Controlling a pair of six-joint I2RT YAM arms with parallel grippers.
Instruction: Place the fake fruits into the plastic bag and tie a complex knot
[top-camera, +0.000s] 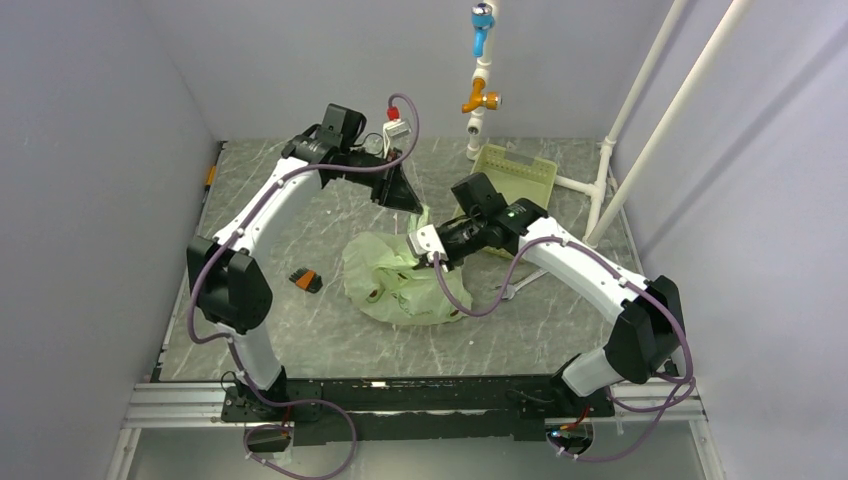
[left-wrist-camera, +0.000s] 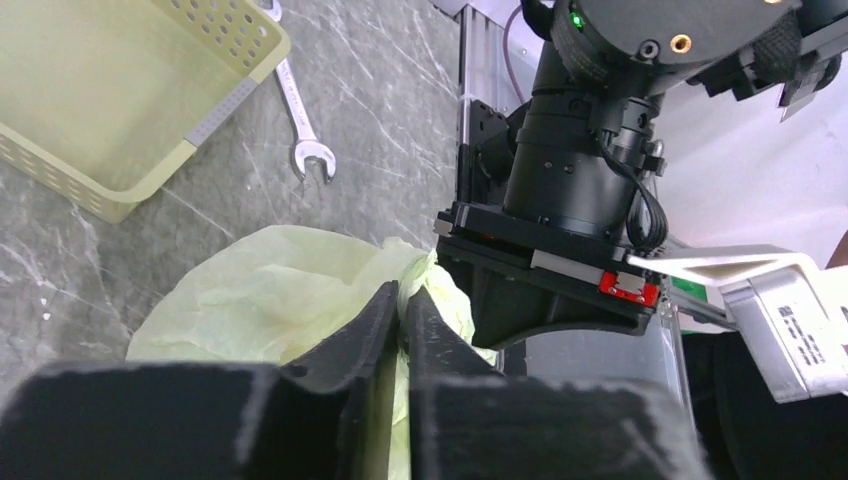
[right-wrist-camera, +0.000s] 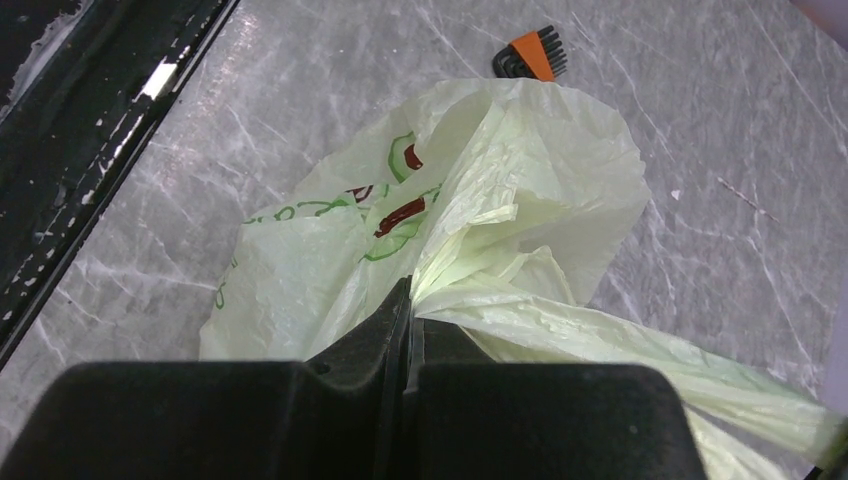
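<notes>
Centre: crinkly pale-green plastic bag (top-camera: 400, 285) lying; small orange-and-black block (top-camera: 306, 279) sitting to its left; pale perforated plastic tray (top-camera: 520, 172) sitting behind-right, steel wrench (left-wrist-camera: 296, 112) lying before it.

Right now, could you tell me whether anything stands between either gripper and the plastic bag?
Nothing visible does. The left gripper and the right gripper each pinch gathered film of the plastic bag directly, with no other object in between.

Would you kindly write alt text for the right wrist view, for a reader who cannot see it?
The right gripper is shut on a bunched fold of the pale green plastic bag, which lies crumpled on the grey marbled table. A small orange-and-black block sits beyond it.
</notes>
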